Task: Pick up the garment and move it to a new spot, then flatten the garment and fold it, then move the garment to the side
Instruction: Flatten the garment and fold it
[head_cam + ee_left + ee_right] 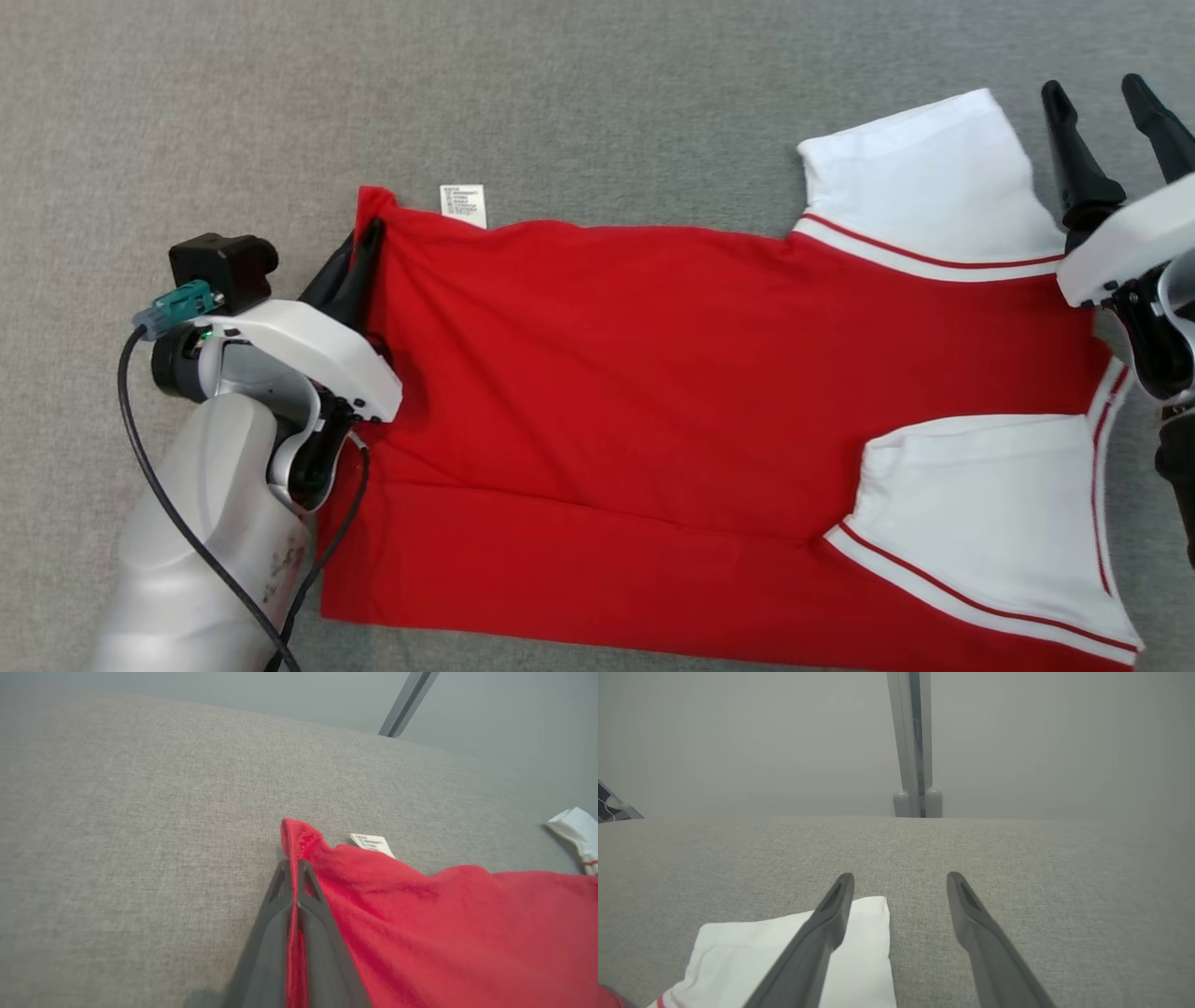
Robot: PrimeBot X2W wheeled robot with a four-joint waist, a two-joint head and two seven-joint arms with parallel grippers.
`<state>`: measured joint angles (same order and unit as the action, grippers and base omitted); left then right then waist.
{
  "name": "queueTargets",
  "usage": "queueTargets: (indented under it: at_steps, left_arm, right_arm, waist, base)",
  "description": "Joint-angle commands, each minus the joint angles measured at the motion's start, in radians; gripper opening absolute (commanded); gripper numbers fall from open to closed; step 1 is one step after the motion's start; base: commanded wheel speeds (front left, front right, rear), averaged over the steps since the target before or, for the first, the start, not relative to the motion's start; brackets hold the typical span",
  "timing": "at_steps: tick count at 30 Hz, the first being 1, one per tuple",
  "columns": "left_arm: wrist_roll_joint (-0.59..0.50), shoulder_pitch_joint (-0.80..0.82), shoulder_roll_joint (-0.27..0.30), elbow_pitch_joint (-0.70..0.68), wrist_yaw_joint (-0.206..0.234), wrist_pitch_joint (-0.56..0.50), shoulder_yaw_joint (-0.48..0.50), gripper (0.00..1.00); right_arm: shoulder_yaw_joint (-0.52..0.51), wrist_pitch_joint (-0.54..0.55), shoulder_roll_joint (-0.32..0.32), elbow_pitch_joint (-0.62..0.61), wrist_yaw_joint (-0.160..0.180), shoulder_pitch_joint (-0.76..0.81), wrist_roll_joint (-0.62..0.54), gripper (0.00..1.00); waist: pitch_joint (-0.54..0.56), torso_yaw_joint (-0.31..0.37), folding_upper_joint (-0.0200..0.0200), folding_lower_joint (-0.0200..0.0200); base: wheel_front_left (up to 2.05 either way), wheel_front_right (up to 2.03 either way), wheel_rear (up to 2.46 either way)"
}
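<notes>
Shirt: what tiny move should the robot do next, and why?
Probably lower the right gripper onto the white sleeve beside it and close. The left gripper is shut on the shirt at its red corner, while the right one hangs open, holding nothing, so only one end is held.

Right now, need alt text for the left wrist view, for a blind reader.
The left gripper is shut, its two dark fingers pinching the raised corner of a red fabric garment, which spreads right over a grey woven surface. A small white printed label lies just beyond that corner, and a white sleeve end shows at far right.
</notes>
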<state>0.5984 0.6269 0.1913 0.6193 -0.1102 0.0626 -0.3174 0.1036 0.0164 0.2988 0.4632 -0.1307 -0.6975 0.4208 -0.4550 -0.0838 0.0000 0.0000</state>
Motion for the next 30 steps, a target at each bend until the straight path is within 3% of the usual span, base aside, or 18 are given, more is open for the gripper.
queueTargets:
  at_steps: [1, 14, 15, 16, 17, 30]
  left_arm:
    - [-0.008, 0.03, -0.003, -0.012, -0.002, 0.009, -0.005, 0.0]
    - [-0.01, 0.041, -0.024, -0.057, -0.002, 0.029, -0.034, 0.0]
    - [-0.009, 0.038, -0.024, -0.061, -0.002, 0.032, -0.035, 0.0]
    - [-0.008, 0.035, -0.024, -0.064, -0.003, 0.035, -0.036, 0.0]
    - [-0.005, 0.031, -0.025, -0.066, -0.003, 0.038, -0.036, 0.0]
    - [0.02, -0.058, 0.015, -0.182, 0.026, 0.077, -0.001, 0.0]
  right_arm:
    - [0.023, 0.025, 0.018, 0.031, 0.0, -0.034, 0.013, 1.0]
    - [0.236, 0.199, 0.097, 0.179, 0.0, -0.175, 0.139, 1.0]
    - [0.249, 0.203, 0.102, 0.186, 0.0, -0.181, 0.149, 0.61]
    - [0.256, 0.205, 0.109, 0.191, 0.0, -0.189, 0.159, 0.43]
    - [0.262, 0.205, 0.115, 0.194, 0.0, -0.194, 0.168, 0.0]
    - [0.263, 0.053, 0.164, 0.096, 0.0, -0.158, 0.261, 0.0]
  waist:
    - [-0.033, -0.031, 0.0, 0.0]
    - [-0.063, -0.059, 0.0, 0.0]
    - [-0.06, -0.059, 0.0, 0.0]
    - [-0.058, -0.06, 0.0, 0.0]
    - [-0.055, -0.061, 0.0, 0.0]
    - [0.017, -0.032, 0.0, 0.0]
  base:
    - [0.0, 0.0, 0.0]
    - [0.0, 0.0, 0.0]
    - [0.0, 0.0, 0.0]
    - [0.0, 0.0, 0.0]
    - [0.0, 0.0, 0.0]
    - [0.0, 0.0, 0.0]
